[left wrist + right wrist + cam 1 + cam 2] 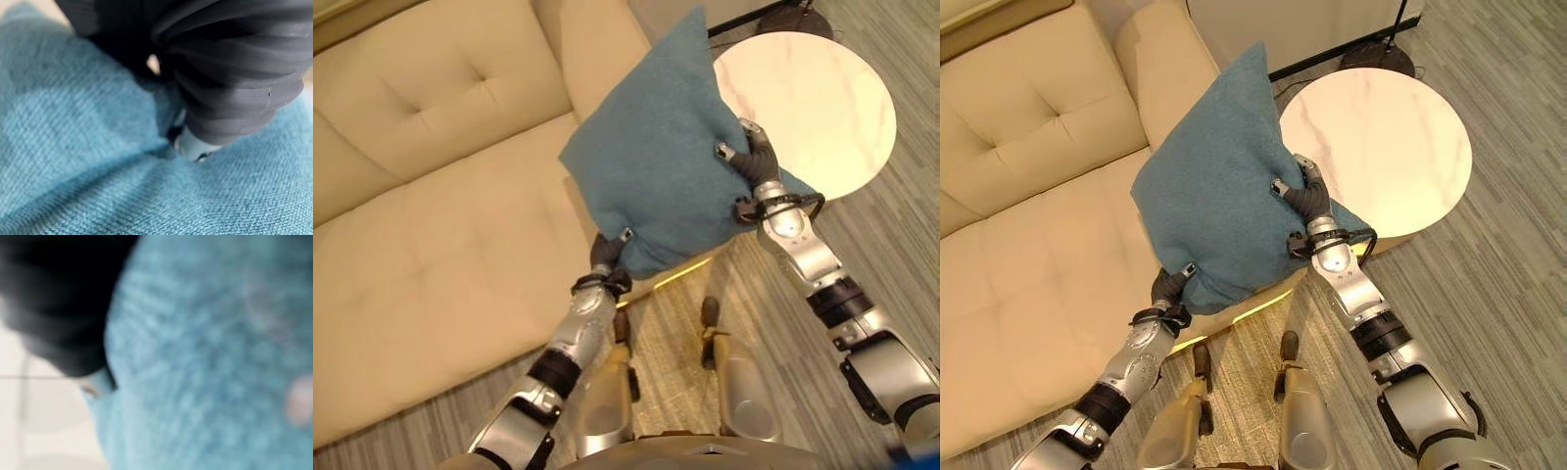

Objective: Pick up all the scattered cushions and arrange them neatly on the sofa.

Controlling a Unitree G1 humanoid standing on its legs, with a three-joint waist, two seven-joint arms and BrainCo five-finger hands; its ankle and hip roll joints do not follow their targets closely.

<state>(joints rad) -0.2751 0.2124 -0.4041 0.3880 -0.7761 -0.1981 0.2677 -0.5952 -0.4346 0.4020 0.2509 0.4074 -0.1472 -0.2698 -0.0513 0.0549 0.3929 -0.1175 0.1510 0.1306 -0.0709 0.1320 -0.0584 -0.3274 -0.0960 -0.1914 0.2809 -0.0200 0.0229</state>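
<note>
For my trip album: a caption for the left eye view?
Both hands, left hand and right hand, lift a blue cushion beside the sofa.

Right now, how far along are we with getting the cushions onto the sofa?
Nothing looks placed yet: the beige sofa seat in view carries no cushion. In hand: one blue cushion, lifted between the left hand at its lower corner and the right hand gripping its side, beside the round table. Left: set it on the sofa; other cushions aren't visible here.
</note>
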